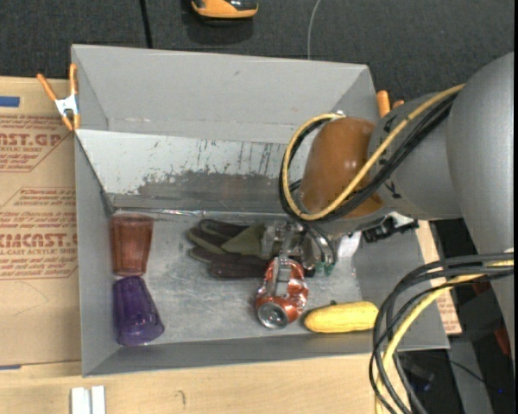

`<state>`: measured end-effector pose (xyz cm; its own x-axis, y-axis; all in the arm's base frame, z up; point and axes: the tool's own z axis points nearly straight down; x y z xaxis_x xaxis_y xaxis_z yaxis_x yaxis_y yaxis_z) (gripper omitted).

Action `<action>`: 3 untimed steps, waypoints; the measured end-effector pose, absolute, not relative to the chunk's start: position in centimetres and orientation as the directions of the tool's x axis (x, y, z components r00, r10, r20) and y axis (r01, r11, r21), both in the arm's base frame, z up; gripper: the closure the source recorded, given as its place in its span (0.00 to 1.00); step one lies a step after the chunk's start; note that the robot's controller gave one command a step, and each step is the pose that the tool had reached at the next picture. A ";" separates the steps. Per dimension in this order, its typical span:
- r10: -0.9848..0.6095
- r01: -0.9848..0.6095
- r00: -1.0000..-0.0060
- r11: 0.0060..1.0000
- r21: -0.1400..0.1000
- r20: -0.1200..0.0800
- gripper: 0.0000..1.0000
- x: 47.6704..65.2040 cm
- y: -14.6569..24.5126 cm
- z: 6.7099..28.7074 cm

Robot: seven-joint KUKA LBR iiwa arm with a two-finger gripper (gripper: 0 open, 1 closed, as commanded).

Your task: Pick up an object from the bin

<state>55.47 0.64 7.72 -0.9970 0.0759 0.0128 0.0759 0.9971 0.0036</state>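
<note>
My gripper (pixel 291 250) hangs over the right middle of the bin, right above the upper end of a crushed red and silver drink can (pixel 281 296). Its metal fingers reach down to the can's top, and the view does not tell whether they grip it. A dark glove (pixel 224 244) lies just left of the gripper, its cuff running under it. A yellow toy ear of corn rests right of the can near the bin's front wall.
A red see-through cup (pixel 131 243) and a purple cup (pixel 135 310) lie along the bin's left wall. The arm with its orange cover and looped cables hangs over the bin's right side.
</note>
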 end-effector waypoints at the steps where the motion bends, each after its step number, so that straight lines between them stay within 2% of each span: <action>1: 0.076 0.076 -0.997 0.997 0.002 0.000 1.00 55.7 0.2 11.3; 2: 0.088 0.088 -0.996 0.996 0.002 -0.001 1.00 54.2 -0.1 14.2; 3: 0.085 0.085 -0.996 0.996 0.001 -0.002 1.00 55.5 0.3 25.3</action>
